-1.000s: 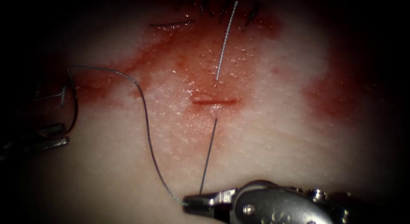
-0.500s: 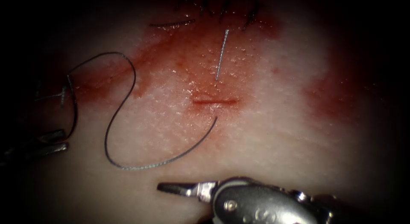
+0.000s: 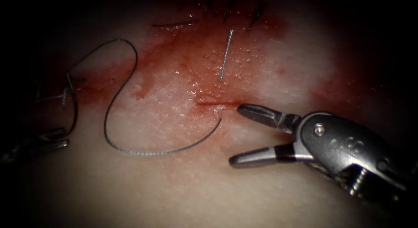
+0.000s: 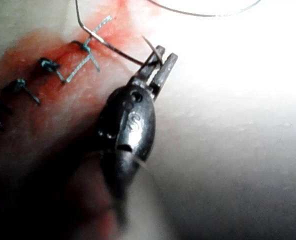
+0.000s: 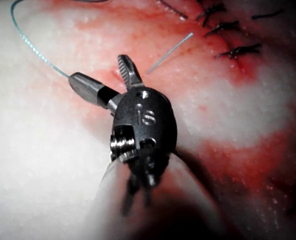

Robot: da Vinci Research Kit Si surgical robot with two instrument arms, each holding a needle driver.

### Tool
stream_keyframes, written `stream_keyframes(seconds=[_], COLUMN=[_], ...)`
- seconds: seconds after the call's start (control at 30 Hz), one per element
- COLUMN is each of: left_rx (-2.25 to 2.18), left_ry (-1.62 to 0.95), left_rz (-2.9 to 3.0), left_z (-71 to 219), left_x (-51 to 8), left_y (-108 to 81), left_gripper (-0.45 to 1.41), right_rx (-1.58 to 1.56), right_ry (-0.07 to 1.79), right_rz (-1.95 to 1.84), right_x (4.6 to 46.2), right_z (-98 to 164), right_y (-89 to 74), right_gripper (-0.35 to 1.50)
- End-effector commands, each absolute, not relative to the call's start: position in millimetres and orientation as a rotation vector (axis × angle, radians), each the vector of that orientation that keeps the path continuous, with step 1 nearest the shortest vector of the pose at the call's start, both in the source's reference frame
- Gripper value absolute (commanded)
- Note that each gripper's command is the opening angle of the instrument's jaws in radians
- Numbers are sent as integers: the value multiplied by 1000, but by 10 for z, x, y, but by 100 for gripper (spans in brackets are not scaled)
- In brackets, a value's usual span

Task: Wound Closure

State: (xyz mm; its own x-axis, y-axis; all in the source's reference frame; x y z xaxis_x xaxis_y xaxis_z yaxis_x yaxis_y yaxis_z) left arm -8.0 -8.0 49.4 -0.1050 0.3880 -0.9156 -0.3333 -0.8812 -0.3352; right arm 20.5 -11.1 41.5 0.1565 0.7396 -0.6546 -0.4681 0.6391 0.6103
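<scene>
Needle (image 4: 150,47): clamped in left tool (image 4: 160,62), clear of tissue (image 3: 261,62); right tool (image 3: 237,134) spread, empty, beside cut (image 3: 217,103), thread (image 3: 130,102) slack

Your right tool (image 3: 237,134) is polished grey metal: two slim tapered jaws with ridged inner faces, each ringed by a dark band near its root, hinged into a rounded housing (image 3: 344,145) stamped with faint characters and fixed by a round pivot screw (image 3: 320,130). Behind it you can see a threaded, coiled part (image 5: 122,145). Your left tool (image 4: 160,62) is darker, with a smooth bulbous housing (image 4: 128,125) bearing an embossed mark and short blunt jaws.
</scene>
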Motion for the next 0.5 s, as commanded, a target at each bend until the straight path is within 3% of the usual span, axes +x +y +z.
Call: stream_keyframes(seconds=[0.03,0.23,0.5], left_rx=[-1697,-1698,-1703], left_ry=[-60,-64,-67], left_rz=[2036,2034,2033], left_z=[503,497,495], left_x=[-88,-91,-93], left_y=[-85,-86,-86], left_gripper=[-45,-45,-45], right_rx=[319,425,451], right_ry=[1120,1102,1050], right_rz=[955,1221,1294], right_x=[214,210,214], right_z=[449,529,575], right_y=[-85,-44,-40], right_gripper=[96,99,114])
